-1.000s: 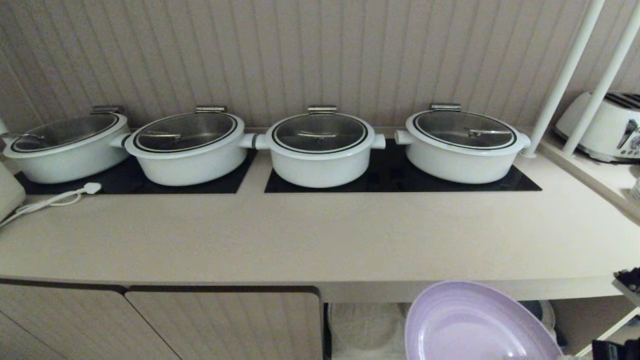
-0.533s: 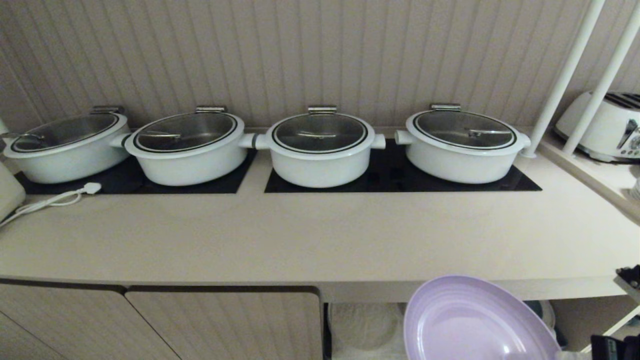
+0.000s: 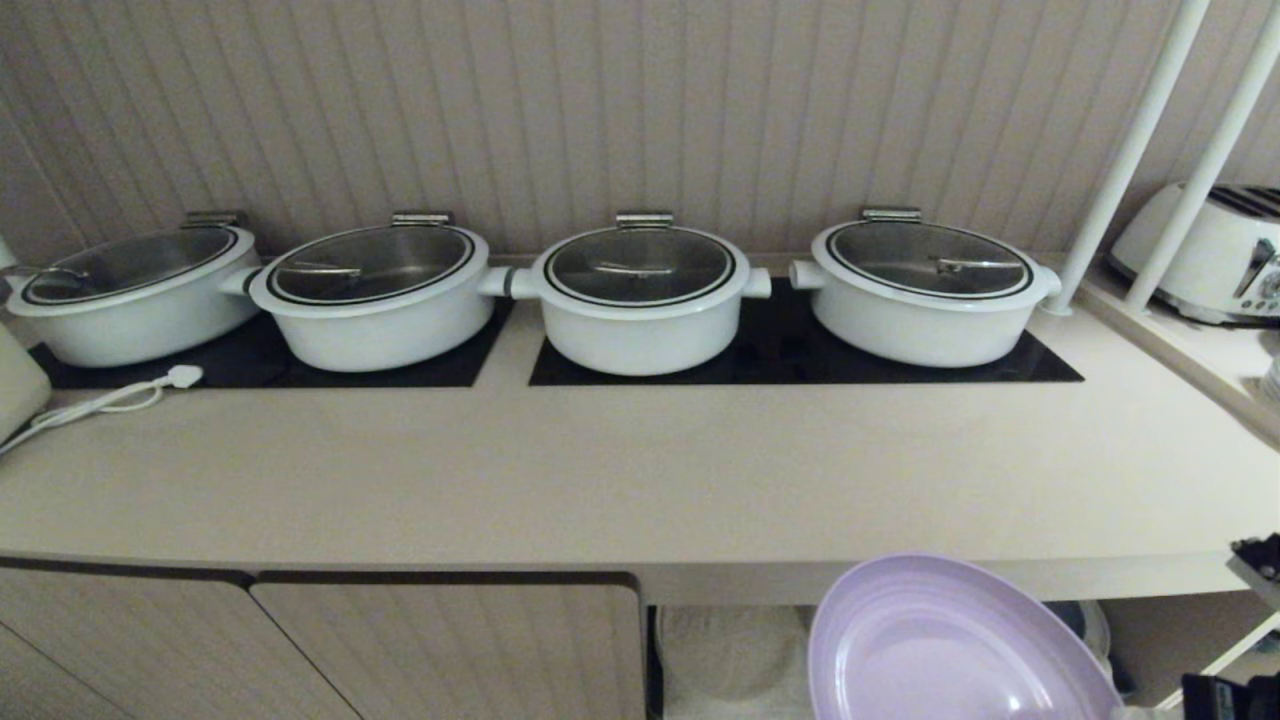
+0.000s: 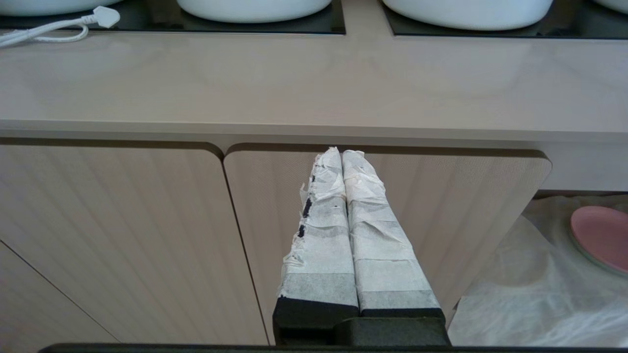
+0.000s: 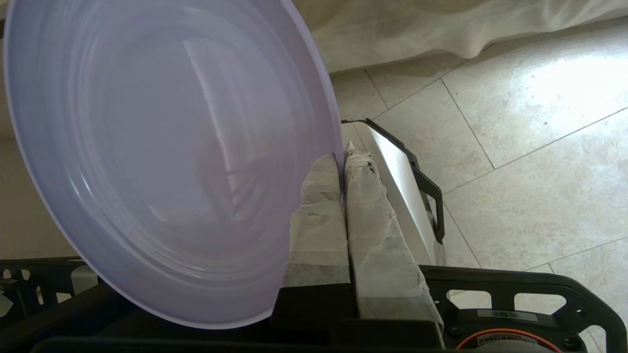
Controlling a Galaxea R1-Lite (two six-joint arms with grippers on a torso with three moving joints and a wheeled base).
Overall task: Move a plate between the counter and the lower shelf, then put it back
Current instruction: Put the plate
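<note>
I have the right claw (image 5: 342, 159) clenched on the rim of the plate (image 3: 950, 650), held tilted off the near right of the worktop (image 3: 640, 480) before the lower shelf (image 3: 730, 650); left claw (image 4: 342, 156) clenched, empty, parked; setting down remains.

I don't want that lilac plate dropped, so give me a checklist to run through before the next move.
1. Grip: right gripper shut on the plate at its rim: ok.
2. Hold security: only the fingertips pinch the rim edge: cannot tell.
3. Plate attitude: tilted, not level, in front of the counter edge: not ok for setting down flat.
4. Landing zone: bare counter in front of the pots: ok.
5. Lower shelf: a pink plate already lies on its cloth: cannot tell what room is left.
6. Left gripper shut, away from the plate: ok.
</note>
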